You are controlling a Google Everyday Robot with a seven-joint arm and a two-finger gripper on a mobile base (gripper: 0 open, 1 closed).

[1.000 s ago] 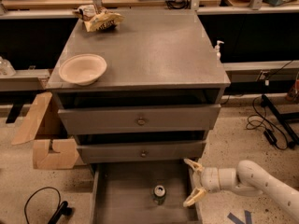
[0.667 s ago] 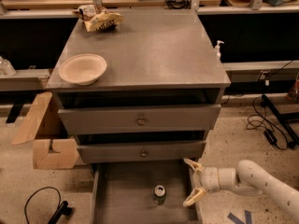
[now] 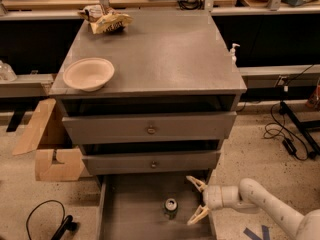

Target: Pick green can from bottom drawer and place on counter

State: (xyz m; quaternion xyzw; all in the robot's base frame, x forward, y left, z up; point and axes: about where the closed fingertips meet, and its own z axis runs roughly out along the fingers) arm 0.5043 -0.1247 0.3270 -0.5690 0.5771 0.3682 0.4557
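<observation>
The green can point(image 3: 170, 207) stands upright in the pulled-out bottom drawer point(image 3: 130, 209), its silver top facing up. My gripper point(image 3: 196, 200) is low at the drawer's right wall, just right of the can, with its pale fingers spread wide and nothing between them. The white arm reaches in from the lower right. The counter point(image 3: 160, 54) is the grey cabinet top above.
A paper bowl point(image 3: 88, 73) sits at the counter's front left and a snack bag point(image 3: 106, 20) at its back left. Two knob drawers point(image 3: 150, 129) are above the tray. A cardboard box point(image 3: 47, 144) stands on the left and cables point(image 3: 290, 134) lie on the right floor. A white pump bottle point(image 3: 233, 51) stands behind the counter's right edge.
</observation>
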